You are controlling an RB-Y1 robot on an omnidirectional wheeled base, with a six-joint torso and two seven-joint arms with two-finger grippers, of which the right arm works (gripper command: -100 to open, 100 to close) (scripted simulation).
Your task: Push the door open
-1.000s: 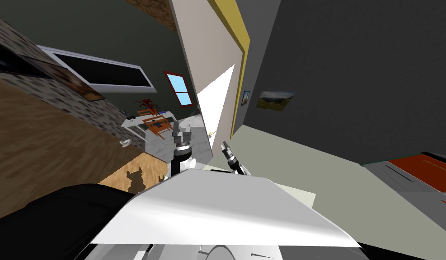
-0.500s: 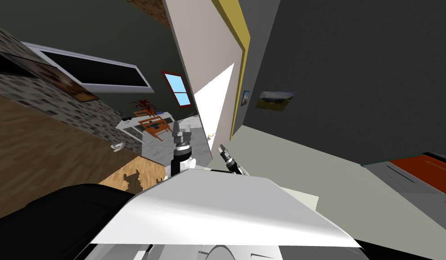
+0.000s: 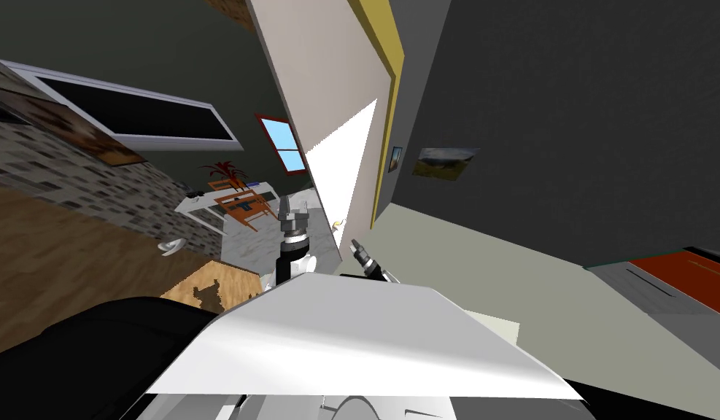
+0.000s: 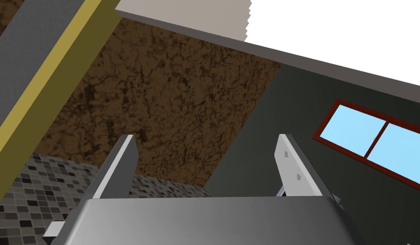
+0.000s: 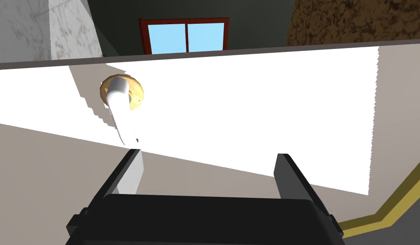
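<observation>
The right hand (image 5: 211, 172) is released, fingers spread and empty, one fingertip (image 5: 135, 165) just beside the white lever handle (image 5: 119, 111) on the sunlit beige door (image 5: 255, 106), which stands ajar; the left hand (image 4: 207, 166), also released, is raised in the doorway beside it

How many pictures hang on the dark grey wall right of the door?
2. A small picture hangs just beside the yellow door frame; a wider picture hangs further right on the dark grey wall. More may lie outside the view.
</observation>
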